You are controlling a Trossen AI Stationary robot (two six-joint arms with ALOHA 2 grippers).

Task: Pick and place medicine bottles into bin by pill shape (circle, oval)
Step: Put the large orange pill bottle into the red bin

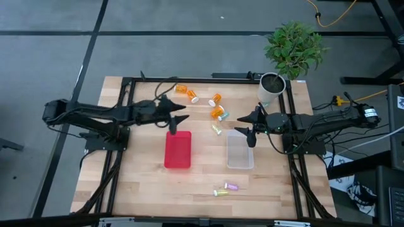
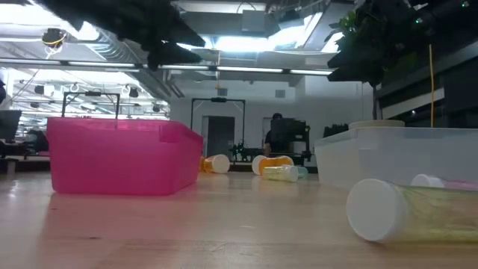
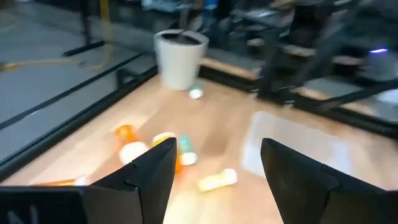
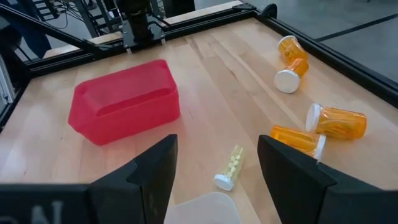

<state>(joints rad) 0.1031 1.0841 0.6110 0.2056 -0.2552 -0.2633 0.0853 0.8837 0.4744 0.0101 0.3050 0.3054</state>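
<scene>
Right gripper [image 1: 247, 128]: fingers spread, holding nothing, hovering at the far edge of the clear rectangular plastic bin [image 1: 240, 151].
Left gripper [image 1: 177, 120]: fingers apart, empty, above the far end of the red rectangular plastic bin [image 1: 177, 150].
Medicine bottles: translucent orange bottles with white caps [image 1: 217, 112] lie scattered beyond both bins; a pale yellow bottle [image 4: 229, 167] lies just ahead of the right gripper; two more bottles [image 1: 225, 188] lie near the table's front edge.
Risk: bottles lie on their sides, so a misaligned pinch would likely roll one away.
Risk: orange bottles lie close together, so closing fingers may nudge a neighbour.
Unclear: pill shapes cannot be made out; bin assignment unknown.
</scene>
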